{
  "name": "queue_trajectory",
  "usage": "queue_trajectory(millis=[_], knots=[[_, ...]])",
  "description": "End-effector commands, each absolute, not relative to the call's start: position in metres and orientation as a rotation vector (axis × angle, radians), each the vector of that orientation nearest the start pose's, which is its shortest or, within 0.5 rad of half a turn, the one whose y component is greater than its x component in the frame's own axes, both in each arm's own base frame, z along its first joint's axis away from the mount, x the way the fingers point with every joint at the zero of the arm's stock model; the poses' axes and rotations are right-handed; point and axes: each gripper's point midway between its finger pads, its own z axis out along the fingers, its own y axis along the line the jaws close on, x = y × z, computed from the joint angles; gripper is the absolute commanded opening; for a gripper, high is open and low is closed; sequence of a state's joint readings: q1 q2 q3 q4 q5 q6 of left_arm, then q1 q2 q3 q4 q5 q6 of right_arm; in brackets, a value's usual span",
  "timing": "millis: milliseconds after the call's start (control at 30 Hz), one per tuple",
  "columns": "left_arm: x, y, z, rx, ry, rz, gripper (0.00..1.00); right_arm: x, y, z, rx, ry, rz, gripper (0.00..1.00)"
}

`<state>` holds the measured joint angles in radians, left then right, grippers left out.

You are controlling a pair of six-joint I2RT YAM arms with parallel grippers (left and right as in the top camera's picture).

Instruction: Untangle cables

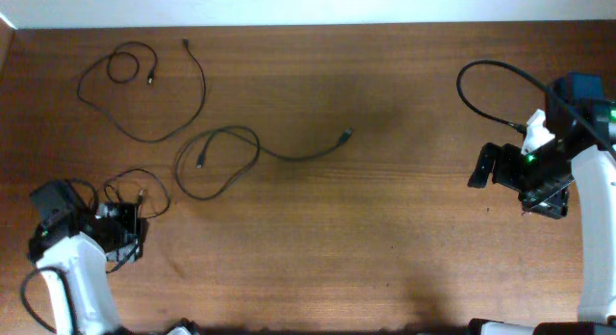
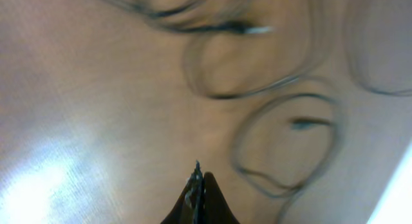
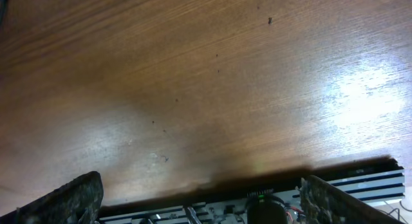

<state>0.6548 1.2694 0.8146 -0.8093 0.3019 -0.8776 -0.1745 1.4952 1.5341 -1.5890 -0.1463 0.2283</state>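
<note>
Two thin black cables lie on the brown table. One cable [image 1: 144, 138] forms a wide loop at the far left. The other cable [image 1: 231, 133] loops nearer the middle, and its plug end [image 1: 346, 136] trails to the right. They lie close together without crossing. A shorter black cord [image 1: 144, 186] curls in small loops just ahead of my left gripper [image 1: 133, 222]. The left wrist view shows these cord loops [image 2: 283, 140] blurred, beyond my left gripper [image 2: 196, 180], which is shut with nothing between its tips. My right gripper [image 1: 513, 188] stands wide open over bare wood at the right, and the right wrist view shows the same gripper [image 3: 199, 201] with nothing in it.
A thicker black wire [image 1: 486, 70] arcs from the right arm's wrist. The table's far edge [image 1: 308, 25] meets a white wall. Bare wood [image 1: 385, 229] spans the middle and the front of the table.
</note>
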Motion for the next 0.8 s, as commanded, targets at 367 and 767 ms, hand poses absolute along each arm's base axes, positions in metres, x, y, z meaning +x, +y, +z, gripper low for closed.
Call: queue_trajectory(millis=[367,767], knots=[[0.301,0.124,0.014,-1.76,2.225,-0.189,0.0,0.247,-0.02,0.204,0.619,3.046,0.215,0.98],[0.174,0.259,0.015,-2.266,1.779,0.263,0.0,0.247,-0.02,0.204,0.619,3.046,0.215,0.98]])
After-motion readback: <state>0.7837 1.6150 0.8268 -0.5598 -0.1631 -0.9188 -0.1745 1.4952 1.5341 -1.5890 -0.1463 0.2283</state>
